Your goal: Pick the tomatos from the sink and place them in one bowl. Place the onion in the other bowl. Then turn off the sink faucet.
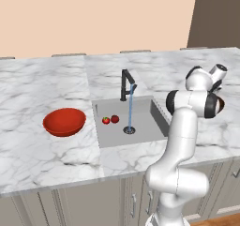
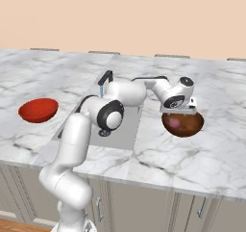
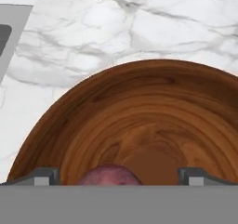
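Tool (image 3: 119,179) spread wide above glossy dark brown bowl (image 3: 139,121) on white marble worktop (image 3: 139,28), small pinkish-purple onion (image 3: 109,175) between its fingertips, inside the bowl, contact unclear

The white arm rises from the lower left of the right base view, bends at a dark elbow joint mid-frame and reaches right. Its gripper (image 2: 179,111) points downward at center right, fingers (image 3: 46,175) spread wide apart at the hand view's bottom corners.
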{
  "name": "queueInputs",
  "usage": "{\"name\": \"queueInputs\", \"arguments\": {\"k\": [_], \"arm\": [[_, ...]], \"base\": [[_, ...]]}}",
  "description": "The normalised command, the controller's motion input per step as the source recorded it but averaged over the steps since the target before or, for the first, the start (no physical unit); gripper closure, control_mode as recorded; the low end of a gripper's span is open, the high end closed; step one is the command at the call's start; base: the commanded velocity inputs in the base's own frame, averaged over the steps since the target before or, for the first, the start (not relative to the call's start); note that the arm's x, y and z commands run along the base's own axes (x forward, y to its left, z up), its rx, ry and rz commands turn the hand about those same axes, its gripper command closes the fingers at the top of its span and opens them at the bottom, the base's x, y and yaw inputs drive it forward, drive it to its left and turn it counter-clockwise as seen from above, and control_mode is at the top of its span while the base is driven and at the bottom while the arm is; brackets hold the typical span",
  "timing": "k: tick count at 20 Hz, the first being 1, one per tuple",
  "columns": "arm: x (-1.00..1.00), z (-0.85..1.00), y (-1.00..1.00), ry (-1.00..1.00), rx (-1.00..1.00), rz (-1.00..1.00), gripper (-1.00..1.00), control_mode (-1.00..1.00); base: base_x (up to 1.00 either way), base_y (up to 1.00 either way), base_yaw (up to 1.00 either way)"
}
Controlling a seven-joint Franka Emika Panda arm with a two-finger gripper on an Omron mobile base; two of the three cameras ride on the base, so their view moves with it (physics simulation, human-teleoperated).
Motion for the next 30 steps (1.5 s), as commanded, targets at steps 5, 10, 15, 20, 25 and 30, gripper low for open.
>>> {"name": "queueInputs", "arguments": {"k": [5, 10, 15, 20, 25, 30], "arm": [[-0.25, 0.25, 0.07, -0.04, 0.0, 0.02, -1.0, -1.0], [-0.5, 0.22, 0.41, -0.05, 0.0, 0.0, -1.0, -1.0], [-0.45, 0.2, 0.75, -0.09, -0.04, 0.0, -1.0, -1.0], [-0.38, 0.05, 0.92, -0.01, -0.07, 0.0, -1.0, -1.0], [-0.27, 0.02, 0.98, 0.0, -0.1, 0.0, -1.0, -1.0], [-0.26, 0.02, 0.99, 0.0, -0.08, 0.0, -1.0, -1.0]], "base": [[0.0, 0.0, 0.0], [0.0, 0.0, 0.0], [0.0, 0.0, 0.0], [0.0, 0.0, 0.0], [0.0, 0.0, 0.0], [0.0, 0.0, 0.0]]}}
